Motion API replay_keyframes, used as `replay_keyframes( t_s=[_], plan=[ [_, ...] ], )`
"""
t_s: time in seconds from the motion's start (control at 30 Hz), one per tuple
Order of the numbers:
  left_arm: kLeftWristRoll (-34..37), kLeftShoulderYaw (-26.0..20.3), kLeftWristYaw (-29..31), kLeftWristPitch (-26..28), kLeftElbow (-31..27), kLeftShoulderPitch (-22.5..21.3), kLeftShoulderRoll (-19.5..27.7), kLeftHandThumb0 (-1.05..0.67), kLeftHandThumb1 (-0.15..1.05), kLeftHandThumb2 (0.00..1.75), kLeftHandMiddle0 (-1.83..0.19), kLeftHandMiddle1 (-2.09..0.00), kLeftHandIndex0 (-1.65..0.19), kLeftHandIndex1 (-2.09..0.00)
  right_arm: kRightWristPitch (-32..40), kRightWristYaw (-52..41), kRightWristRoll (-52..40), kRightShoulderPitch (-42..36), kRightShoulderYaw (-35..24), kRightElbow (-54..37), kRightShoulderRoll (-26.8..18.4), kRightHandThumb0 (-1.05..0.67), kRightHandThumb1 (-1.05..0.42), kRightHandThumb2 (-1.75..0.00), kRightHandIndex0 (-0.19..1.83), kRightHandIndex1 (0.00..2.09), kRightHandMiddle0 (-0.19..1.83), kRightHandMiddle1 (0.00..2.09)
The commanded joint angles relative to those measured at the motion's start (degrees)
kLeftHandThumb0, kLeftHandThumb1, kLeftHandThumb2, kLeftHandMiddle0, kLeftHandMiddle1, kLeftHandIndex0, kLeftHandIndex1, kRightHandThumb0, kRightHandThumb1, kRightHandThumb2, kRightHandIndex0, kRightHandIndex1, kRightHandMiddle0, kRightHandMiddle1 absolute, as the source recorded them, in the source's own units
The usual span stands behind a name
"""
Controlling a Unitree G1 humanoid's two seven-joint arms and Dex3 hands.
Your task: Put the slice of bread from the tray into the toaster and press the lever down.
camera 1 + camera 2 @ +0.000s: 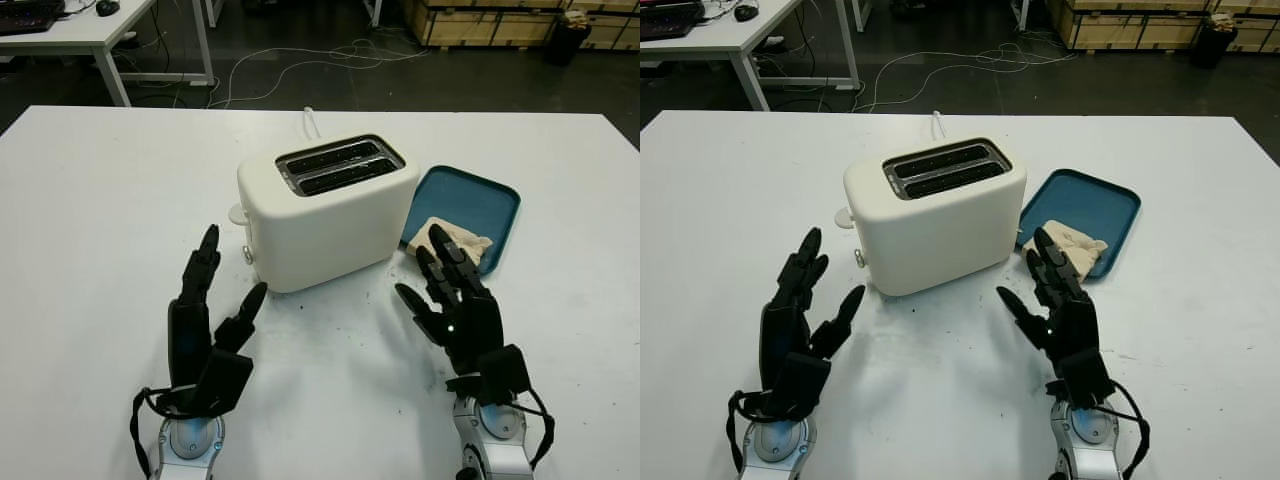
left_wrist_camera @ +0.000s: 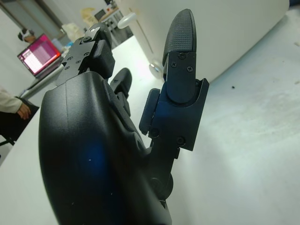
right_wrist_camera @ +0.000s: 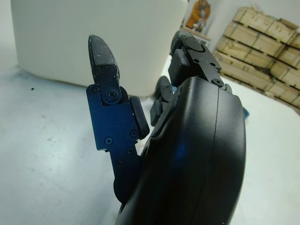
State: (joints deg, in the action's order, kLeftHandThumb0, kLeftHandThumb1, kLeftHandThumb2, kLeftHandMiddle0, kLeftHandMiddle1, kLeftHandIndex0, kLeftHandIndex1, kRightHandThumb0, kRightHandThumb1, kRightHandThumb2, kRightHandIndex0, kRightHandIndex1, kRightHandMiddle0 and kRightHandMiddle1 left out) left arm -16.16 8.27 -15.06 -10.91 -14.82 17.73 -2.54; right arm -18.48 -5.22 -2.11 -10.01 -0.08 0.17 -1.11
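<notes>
White two-slot toaster [image 1: 325,208] at the centre of the white table [image 1: 100,220], both slots empty; its lever [image 1: 237,214] projects from the end face turned toward the robot's left side and sits high, not yet pressed. The slots run roughly crosswise to the robot, angled slightly away at the right end. To the right of the toaster, just beside its body, lies the blue tray [image 1: 480,200], and the slice of bread [image 1: 455,243] rests on the tray's near corner. The right hand [image 1: 452,300] is open and holds nothing; it is in front of the toaster's right end, its fingertips reaching to the near edge of the bread, though contact cannot be told. The left hand [image 1: 205,320] is also open and empty, in front of the toaster's left end, near the lever. The governing relation: the bread lies directly ahead of the right hand and on the far side of the toaster from the left hand, so the right hand is judged the nearer for the pick, while the left is the better placed for the lever. The lifted slice would need turning to align with the slots.
</notes>
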Motion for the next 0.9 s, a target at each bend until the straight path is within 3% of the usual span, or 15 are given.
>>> replay_keyframes(
  t_s=[0.0,0.5,0.7,0.87],
  plan=[
    [-0.7,0.6,-0.2,-0.2,-1.0,0.8,-0.7,-0.65,0.92,0.35,-0.03,-0.62,-0.25,-0.02,-0.8,-0.3,0.0,-0.9,0.1,-1.2,-0.4,-0.4,-0.92,-0.02,0.29,0.02,0.28,0.01],
    [1.0,-0.6,0.1,0.1,2.5,-2.6,-0.4,-0.63,0.92,0.34,-0.05,-0.62,-0.26,-0.02,0.5,-3.3,0.2,1.8,0.8,0.2,-2.4,-0.38,-0.92,-0.03,0.28,0.0,0.27,0.0],
    [0.5,-0.7,0.0,-1.0,2.2,-2.2,-0.2,-0.63,0.92,0.35,-0.03,-0.63,-0.26,-0.02,-8.4,1.0,11.4,0.8,-0.4,-3.5,-6.7,-0.45,-0.89,0.0,0.34,0.02,0.34,0.03],
    [0.2,-0.5,-0.4,-1.6,2.7,-2.2,-0.5,-0.62,0.92,0.34,-0.02,-0.64,-0.25,-0.02,-19.1,14.6,29.1,3.3,-5.6,-3.6,-11.5,-0.41,-0.82,0.0,0.42,0.03,0.41,0.03]
  ],
)
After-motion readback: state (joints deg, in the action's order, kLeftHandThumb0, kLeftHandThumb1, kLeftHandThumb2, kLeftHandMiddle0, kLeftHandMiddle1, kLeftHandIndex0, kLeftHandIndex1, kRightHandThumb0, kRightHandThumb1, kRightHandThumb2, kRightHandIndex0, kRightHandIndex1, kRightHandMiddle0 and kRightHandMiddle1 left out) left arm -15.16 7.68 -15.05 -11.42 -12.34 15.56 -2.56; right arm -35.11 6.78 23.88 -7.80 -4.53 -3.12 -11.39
